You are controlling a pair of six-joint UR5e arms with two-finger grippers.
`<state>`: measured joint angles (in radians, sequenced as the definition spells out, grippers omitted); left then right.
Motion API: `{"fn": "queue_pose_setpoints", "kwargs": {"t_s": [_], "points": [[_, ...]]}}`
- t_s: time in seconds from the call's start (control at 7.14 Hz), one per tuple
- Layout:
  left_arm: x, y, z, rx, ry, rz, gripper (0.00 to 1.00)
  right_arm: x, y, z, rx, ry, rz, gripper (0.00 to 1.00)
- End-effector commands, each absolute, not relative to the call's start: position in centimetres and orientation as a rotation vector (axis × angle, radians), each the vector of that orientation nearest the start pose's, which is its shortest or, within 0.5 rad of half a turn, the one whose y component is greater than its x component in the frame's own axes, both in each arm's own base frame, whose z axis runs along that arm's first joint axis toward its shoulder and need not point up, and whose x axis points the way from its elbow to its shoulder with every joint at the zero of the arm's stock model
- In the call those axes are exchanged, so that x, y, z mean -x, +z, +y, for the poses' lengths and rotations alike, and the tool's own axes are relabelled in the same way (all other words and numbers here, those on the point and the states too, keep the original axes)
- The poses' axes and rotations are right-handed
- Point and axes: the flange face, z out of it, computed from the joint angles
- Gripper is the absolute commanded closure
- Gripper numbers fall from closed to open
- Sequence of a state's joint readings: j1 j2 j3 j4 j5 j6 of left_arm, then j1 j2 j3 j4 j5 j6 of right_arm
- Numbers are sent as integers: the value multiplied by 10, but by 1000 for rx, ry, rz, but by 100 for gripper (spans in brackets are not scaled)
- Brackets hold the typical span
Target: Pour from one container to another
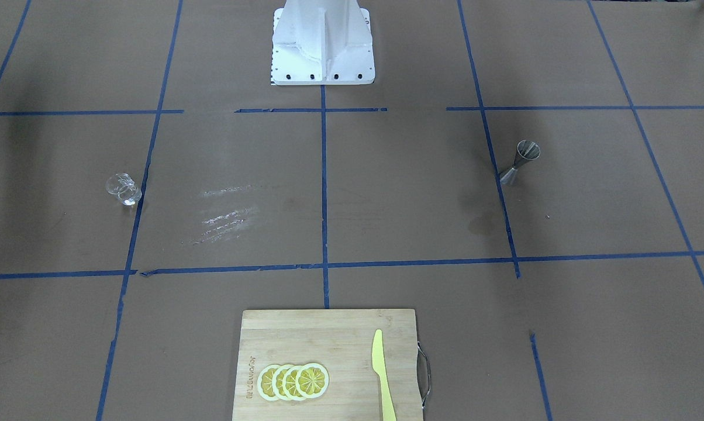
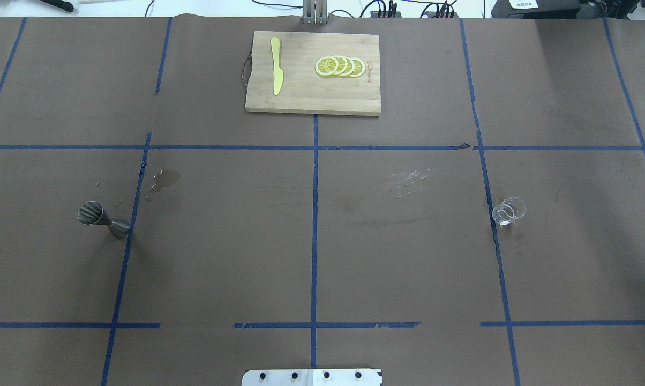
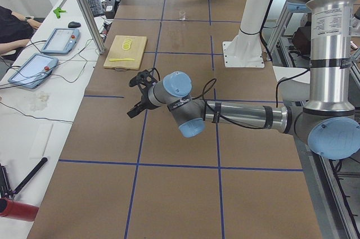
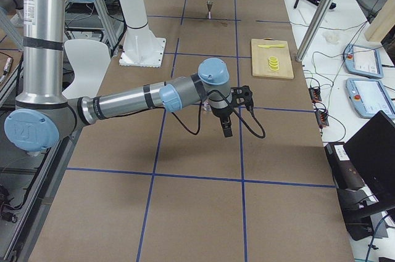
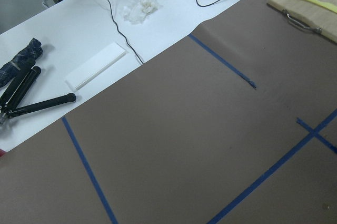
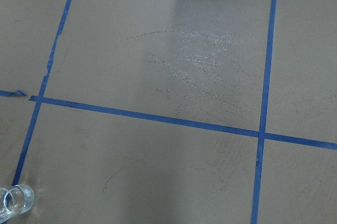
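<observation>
The glass tumbler [image 2: 509, 210] stands upright on the right half of the table [image 2: 220, 241]. The jigger [image 2: 103, 219] stands well apart from it, on the left half. The left gripper [image 3: 136, 95] and the right gripper [image 4: 237, 114] hover over the table; each shows only in a side view, so clenched or released cannot be told.

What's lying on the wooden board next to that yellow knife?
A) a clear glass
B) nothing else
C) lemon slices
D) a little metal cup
C: a row of overlapping lemon slices lies on the cutting board beside the yellow knife, while the jigger and the glass tumbler stand far off on the brown paper.
</observation>
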<state>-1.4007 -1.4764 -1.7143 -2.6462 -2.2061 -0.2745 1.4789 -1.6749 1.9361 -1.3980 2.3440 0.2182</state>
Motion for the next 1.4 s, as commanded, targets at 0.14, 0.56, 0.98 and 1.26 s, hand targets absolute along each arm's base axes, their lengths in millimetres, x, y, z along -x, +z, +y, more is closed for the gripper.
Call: {"fn": "queue_pose_setpoints", "kwargs": {"t_s": [0.14,0.56,0.98,1.26], "points": [[-124,500,-438,-1026,72,854,0,-22,509,-453,-313,-49,-816,0],[-248,475,-391,-1035,-133,921,0,-23,511,-452,-311,-45,-814,0],[-319,471,-329,-1094,-248,907,0,-23,510,-451,-314,-47,-814,0],[-316,492,-310,-1130,-267,833,0,-23,509,-451,-315,-48,-816,0]]}}
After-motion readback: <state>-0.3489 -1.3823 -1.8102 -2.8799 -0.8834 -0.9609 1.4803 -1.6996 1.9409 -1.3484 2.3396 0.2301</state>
